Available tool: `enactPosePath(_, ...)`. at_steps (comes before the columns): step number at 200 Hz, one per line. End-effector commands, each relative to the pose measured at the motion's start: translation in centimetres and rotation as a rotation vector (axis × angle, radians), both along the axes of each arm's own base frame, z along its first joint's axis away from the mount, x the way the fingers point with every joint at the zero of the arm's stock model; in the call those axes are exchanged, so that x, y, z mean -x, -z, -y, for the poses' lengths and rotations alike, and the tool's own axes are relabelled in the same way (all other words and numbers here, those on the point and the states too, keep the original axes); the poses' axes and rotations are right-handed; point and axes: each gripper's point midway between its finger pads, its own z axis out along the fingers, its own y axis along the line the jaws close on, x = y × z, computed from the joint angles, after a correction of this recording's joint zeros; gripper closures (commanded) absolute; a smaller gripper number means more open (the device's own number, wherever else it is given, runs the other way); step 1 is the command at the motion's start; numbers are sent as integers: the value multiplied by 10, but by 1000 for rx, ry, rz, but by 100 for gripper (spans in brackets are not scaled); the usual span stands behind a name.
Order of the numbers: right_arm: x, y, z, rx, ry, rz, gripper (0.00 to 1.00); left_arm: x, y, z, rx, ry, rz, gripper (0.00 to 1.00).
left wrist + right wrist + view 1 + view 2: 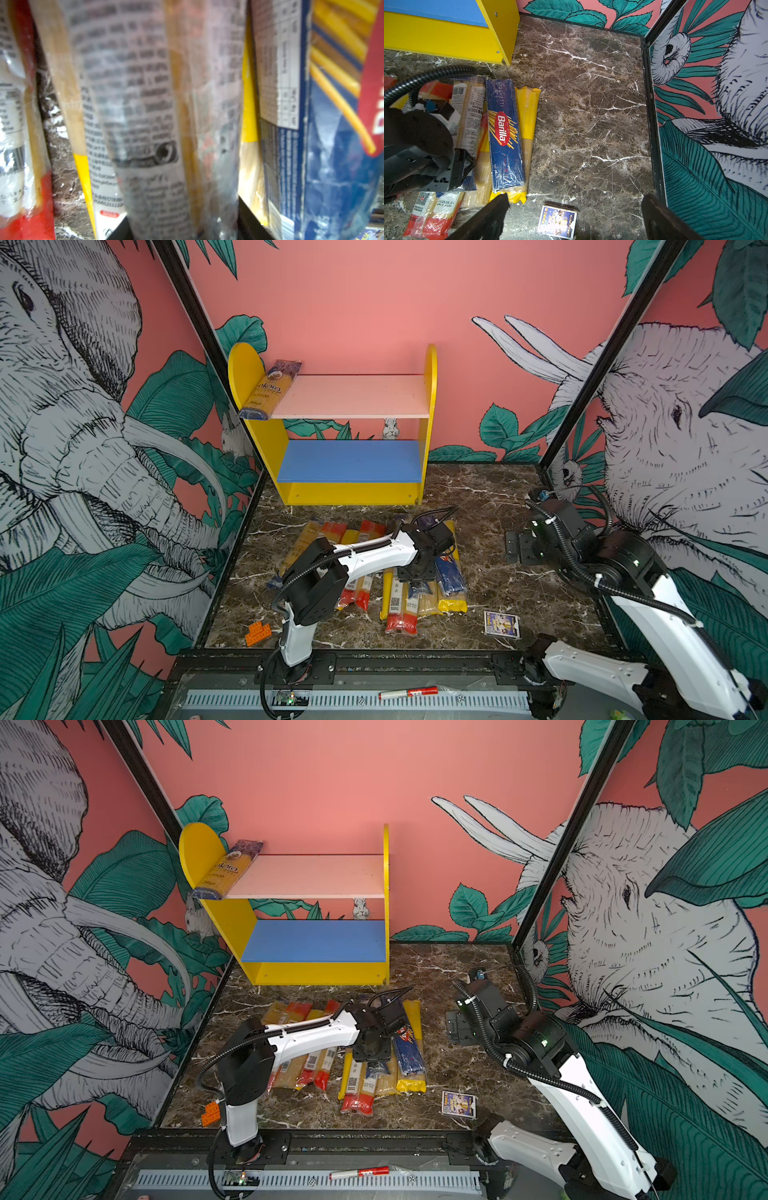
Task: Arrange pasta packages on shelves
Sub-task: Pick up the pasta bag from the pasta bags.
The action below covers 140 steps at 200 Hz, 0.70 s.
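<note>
One packet [272,389] leans on the shelves [353,493] in a top view, far beyond the left gripper [415,572]. We count about ten pasta packages [401,614] beneath it. Left wrist: its jaws flank a printed packet [145,104]. We cannot tell if they clamp, and we should pinch mid-length. Right wrist: the right gripper [575,196] gapes, empty.

We see a left arm [374,558] and right arm [681,639] built alike: white shells dotted with small screws, between bulky black joints. Ribbed black cable hoses [436,70], fastened by white zip ties, run along both.
</note>
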Motion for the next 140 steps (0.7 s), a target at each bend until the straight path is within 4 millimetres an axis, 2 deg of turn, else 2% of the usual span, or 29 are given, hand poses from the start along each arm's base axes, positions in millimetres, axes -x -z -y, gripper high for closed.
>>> enactPosePath(1,-2,-1,-2,1,3,5,1,16,3,-34,-90,-24,-23,45)
enactPosePath(34,-7,-1,-5,20,-13,-1,1,19,0,-43,-105,-25,-20,35)
enactPosePath(86,-12,-3,-14,14,-35,-6,1,23,10,-46,-121,-17,-41,36)
enactPosePath(94,-13,-3,-14,14,-35,-5,1,23,11,-45,-120,-13,-42,41)
enactPosePath(118,-12,-3,-13,11,-35,-3,1,23,12,-45,-123,-3,-42,75)
enactPosePath(140,-10,-4,-16,-8,-48,-1,1,22,6,-48,-123,7,-25,88)
